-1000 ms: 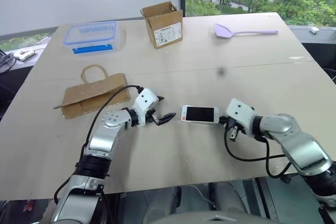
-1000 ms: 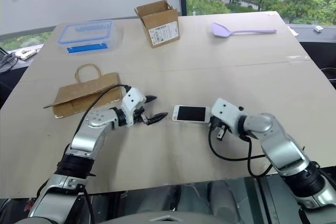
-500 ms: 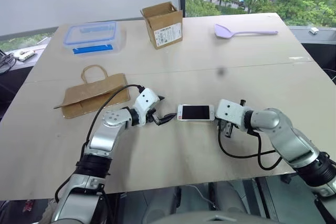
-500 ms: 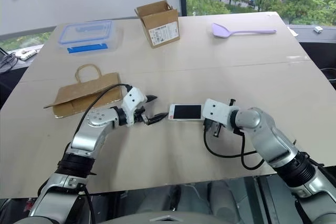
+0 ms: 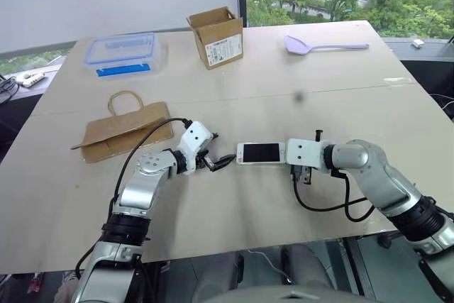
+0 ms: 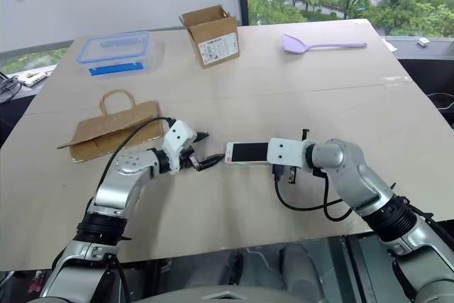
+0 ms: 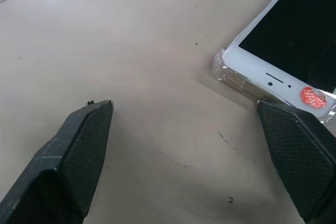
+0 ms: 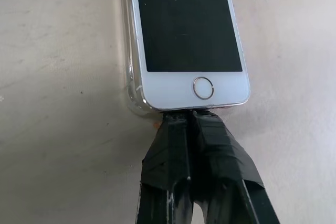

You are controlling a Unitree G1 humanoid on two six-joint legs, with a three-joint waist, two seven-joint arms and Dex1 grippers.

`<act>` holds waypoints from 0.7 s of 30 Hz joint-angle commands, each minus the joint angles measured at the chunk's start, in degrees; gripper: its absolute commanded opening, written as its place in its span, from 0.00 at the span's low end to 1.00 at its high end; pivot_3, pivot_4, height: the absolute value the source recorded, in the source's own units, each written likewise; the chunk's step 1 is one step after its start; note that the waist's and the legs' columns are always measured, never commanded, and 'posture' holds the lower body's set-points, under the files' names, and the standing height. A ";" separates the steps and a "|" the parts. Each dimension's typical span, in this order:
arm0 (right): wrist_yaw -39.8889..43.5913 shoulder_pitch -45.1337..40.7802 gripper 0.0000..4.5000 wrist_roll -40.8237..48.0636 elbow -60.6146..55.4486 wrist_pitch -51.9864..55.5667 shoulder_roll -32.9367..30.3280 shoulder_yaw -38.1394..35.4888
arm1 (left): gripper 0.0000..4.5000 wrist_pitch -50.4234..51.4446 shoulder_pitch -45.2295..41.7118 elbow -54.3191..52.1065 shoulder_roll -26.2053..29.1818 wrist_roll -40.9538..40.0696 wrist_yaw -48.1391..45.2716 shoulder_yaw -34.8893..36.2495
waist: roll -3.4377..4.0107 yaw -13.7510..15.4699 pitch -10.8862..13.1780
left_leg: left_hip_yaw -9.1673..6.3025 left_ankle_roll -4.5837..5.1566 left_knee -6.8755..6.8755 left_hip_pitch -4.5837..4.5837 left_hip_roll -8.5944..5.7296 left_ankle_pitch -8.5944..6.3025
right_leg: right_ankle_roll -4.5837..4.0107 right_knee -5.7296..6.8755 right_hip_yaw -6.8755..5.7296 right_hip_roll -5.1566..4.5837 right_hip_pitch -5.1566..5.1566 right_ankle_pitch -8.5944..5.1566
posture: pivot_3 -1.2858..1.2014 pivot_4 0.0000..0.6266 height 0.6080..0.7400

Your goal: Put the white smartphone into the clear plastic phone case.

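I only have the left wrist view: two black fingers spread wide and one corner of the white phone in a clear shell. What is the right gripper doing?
Observer: The right gripper is shut, its fingertips together against the home-button end of the white smartphone.
Operator: Is the phone fully down in the case at that end?
Observer: I cannot tell; the clear plastic phone case shows as a rim along one long side and that corner.
Operator: What else is on the table?
Observer: A brown paper bag, a clear food box with a blue lid, an open cardboard box and a lilac plastic spoon, all farther back on the table.
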 commanded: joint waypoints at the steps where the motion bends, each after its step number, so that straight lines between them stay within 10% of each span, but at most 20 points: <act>1: 1.78 0.16 0.02 0.21 0.62 -5.92 2.81 3.85 | 1.00 -0.46 0.72 -2.87 -2.04 -1.24 -1.96 -3.60 | -0.02 -0.11 -0.01 | 0.00 0.00 0.00 0.04 0.00 0.00 | 0.00 0.00 0.00 0.00 0.04 0.00 | 0.52 0.24 1.00; 21: -2.70 8.63 0.02 6.80 -6.00 0.69 1.70 -11.39 | 1.00 5.11 1.46 -4.07 -0.11 -5.74 -0.49 2.00 | -0.02 0.89 0.02 | -0.01 -0.05 -0.30 -0.35 -0.03 0.03 | -0.02 -0.23 0.01 -0.09 -0.33 -0.01 | 0.52 0.24 1.00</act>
